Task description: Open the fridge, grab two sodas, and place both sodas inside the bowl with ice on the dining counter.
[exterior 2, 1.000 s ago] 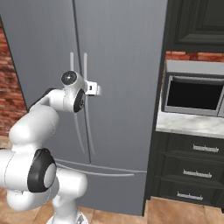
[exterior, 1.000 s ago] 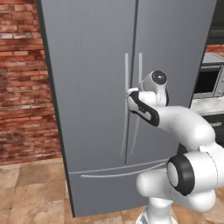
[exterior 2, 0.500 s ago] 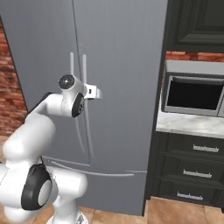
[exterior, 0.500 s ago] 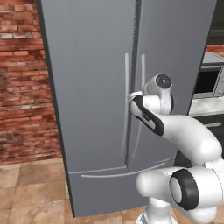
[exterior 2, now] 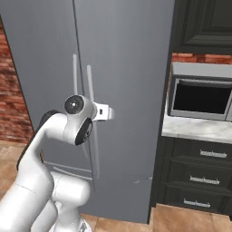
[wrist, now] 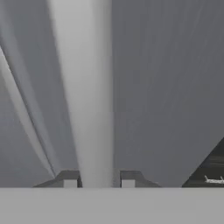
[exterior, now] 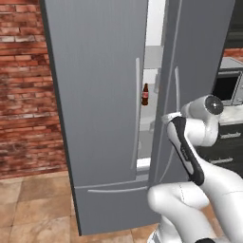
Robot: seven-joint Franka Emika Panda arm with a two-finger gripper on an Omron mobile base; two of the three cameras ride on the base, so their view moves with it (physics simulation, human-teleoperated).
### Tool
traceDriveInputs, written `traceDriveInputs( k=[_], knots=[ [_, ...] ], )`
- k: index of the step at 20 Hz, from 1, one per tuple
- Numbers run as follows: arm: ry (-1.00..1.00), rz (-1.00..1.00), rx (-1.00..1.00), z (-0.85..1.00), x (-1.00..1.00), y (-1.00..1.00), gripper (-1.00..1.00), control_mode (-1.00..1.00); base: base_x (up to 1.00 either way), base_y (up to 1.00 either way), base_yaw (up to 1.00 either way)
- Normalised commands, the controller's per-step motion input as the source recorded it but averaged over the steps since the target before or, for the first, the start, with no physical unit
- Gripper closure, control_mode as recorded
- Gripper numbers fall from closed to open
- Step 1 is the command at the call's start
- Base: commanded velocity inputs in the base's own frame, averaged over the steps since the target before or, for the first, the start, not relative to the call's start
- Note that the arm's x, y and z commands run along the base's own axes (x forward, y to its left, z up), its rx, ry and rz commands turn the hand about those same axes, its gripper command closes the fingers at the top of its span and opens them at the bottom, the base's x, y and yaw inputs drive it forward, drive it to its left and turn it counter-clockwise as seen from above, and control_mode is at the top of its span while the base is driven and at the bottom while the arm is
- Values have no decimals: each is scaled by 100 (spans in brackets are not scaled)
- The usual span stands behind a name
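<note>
Tall grey fridge [exterior: 99,95] by a red brick wall [exterior: 26,90], right door [exterior: 199,71] swung partly out, small dark brown bottle [exterior: 145,94] standing on a white shelf in the gap, long grey door handle [wrist: 89,96] pinched tight between the two dark tips of the claw [wrist: 99,178].

The tall grey fridge [exterior: 99,109] stands with its right door swung partly open (white inside showing); a dark brown bottle [exterior: 145,94] stands upright on a shelf within.
</note>
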Motion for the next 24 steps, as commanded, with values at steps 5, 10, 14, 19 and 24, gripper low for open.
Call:
traceDriveInputs(
  k=[5,10,14,19,24],
  knots=[
    [0,0,-6,20,-75,-66,100,-100,0,0,0],
    [0,0,-9,27,-77,-38,-100,-100,0,0,0],
    [-5,0,-11,62,-99,-5,-100,-100,0,0,0],
    [0,0,-14,95,-85,19,-100,-100,0,0,0],
    [1,-4,-19,76,-65,57,-100,-100,0,0,0]
  ],
)
